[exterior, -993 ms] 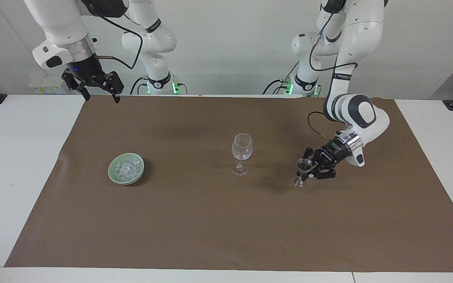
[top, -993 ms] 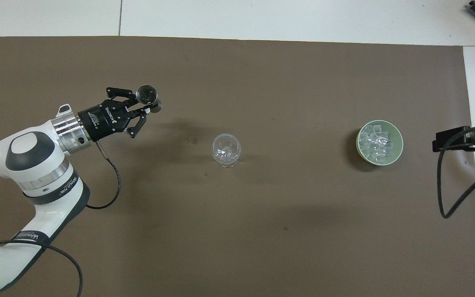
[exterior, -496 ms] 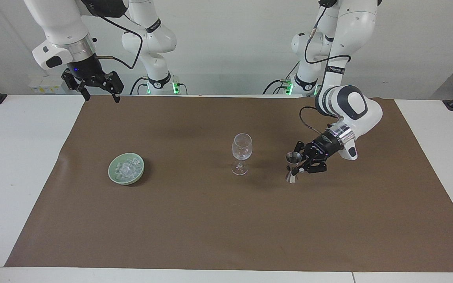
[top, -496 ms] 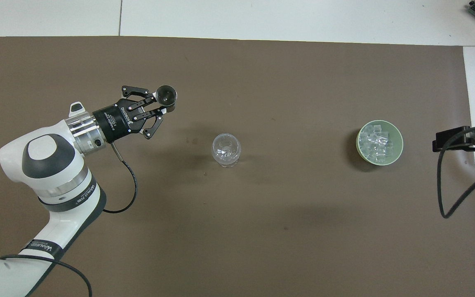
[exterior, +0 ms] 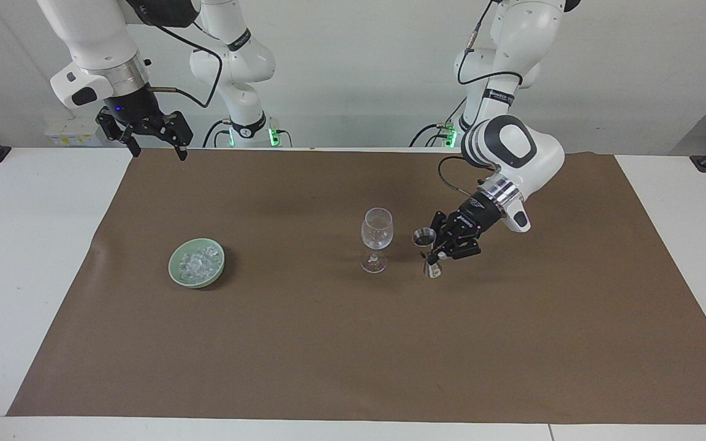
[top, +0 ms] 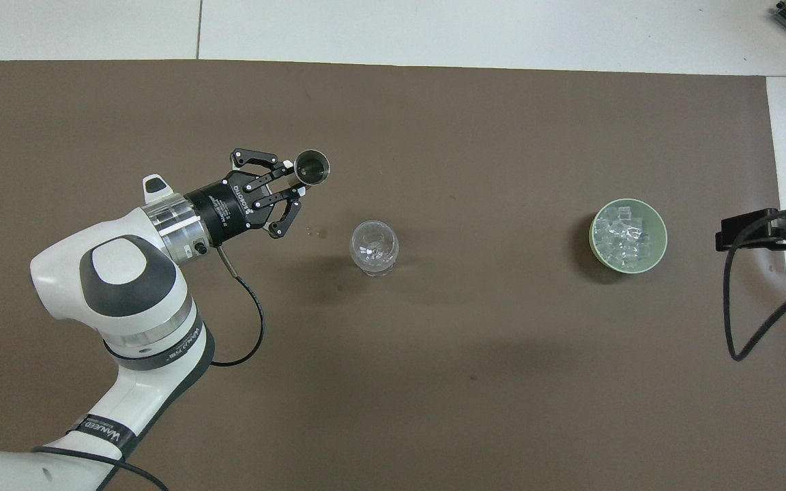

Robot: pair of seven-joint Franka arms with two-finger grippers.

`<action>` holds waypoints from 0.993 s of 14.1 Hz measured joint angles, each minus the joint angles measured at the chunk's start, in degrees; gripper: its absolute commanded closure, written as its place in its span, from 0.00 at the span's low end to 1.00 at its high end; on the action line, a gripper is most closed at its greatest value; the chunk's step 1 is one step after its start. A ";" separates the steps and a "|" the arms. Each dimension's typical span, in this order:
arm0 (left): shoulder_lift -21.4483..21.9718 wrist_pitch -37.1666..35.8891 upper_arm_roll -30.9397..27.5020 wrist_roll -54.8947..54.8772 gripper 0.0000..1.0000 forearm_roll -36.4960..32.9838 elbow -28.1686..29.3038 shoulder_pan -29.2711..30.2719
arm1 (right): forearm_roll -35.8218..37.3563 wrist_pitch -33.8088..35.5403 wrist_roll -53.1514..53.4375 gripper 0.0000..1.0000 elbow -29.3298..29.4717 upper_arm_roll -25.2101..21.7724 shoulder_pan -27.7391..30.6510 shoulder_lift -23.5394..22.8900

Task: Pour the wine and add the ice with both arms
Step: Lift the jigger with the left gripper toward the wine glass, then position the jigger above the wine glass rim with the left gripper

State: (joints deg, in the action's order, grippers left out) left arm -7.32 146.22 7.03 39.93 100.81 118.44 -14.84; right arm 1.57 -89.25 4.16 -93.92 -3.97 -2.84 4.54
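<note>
A clear wine glass (exterior: 377, 236) (top: 374, 247) stands upright mid-mat. My left gripper (exterior: 436, 254) (top: 290, 181) is shut on the waist of a small metal jigger (exterior: 425, 237) (top: 312, 168), held upright well above the mat beside the glass, toward the left arm's end. No wine shows in any view. The ice (exterior: 198, 262) (top: 623, 235) lies heaped in a pale green bowl (exterior: 173, 266) (top: 663, 239) toward the right arm's end. My right gripper (exterior: 158, 152) (top: 724, 239) waits open, raised over the mat's edge at that end, with nothing in it.
A brown mat (exterior: 328, 355) (top: 434, 409) covers most of the white table (exterior: 28, 257). A black cable (top: 741, 320) hangs from the right arm near the bowl. A cable also loops beside the left wrist (top: 243, 327).
The left arm has carried the jigger sideways toward the wine glass, and it now hangs close beside the glass. The right arm, glass and bowl have not moved.
</note>
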 measured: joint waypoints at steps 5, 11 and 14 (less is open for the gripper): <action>1.27 3.90 0.07 -3.23 1.00 0.00 0.38 -2.26 | 0.00 0.00 0.00 0.00 0.00 0.00 0.00 0.00; 1.42 7.76 0.04 -7.19 1.00 0.00 0.39 -4.95 | 0.00 0.00 0.00 0.00 0.00 0.00 0.00 0.00; 1.49 8.36 0.03 -9.05 1.00 0.00 0.43 -5.04 | 0.00 0.00 0.00 0.00 0.00 0.00 0.00 0.00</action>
State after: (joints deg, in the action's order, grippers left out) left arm -5.83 154.59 7.07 30.88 100.81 118.88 -19.88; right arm 1.57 -89.25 4.16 -93.92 -3.97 -2.84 4.54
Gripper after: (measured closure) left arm 0.793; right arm 0.000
